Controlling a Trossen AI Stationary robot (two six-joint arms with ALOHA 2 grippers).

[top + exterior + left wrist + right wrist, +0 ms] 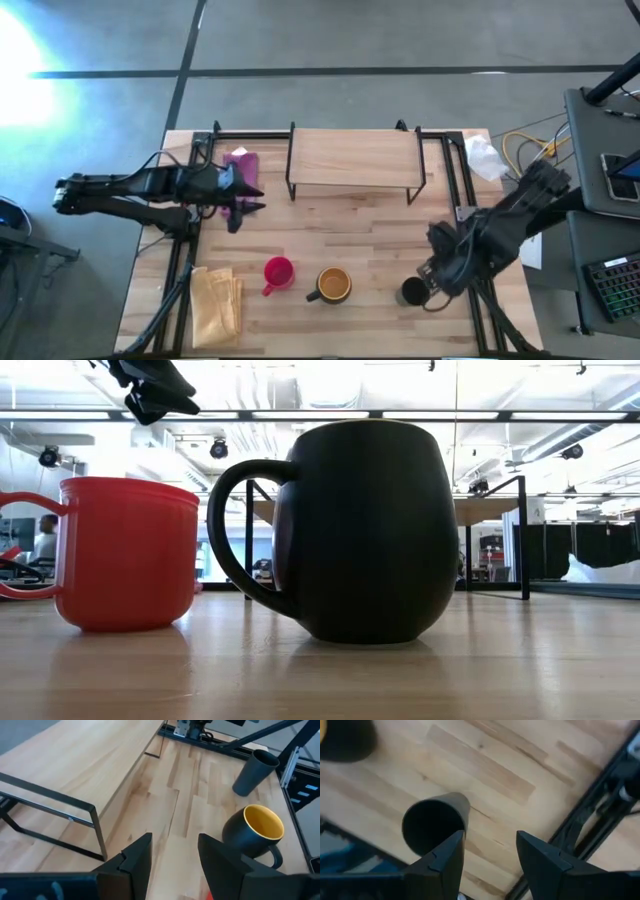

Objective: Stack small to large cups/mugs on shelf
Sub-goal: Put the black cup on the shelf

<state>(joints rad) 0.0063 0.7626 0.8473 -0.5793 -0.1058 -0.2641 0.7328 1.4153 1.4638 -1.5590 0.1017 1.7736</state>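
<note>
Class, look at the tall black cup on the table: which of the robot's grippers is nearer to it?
The right. The right gripper hovers right beside the tall black cup, jaws open. The left gripper is far across the table, near the shelf's left end.

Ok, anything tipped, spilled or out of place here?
Nothing stands out. The red mug, dark mug and black cup stand upright in a row on the table; the shelf is bare and square.

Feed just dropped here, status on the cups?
Right gripper open beside black cup. Left gripper open, idle near shelf. Shelf bare; red mug, dark mug on table.
</note>
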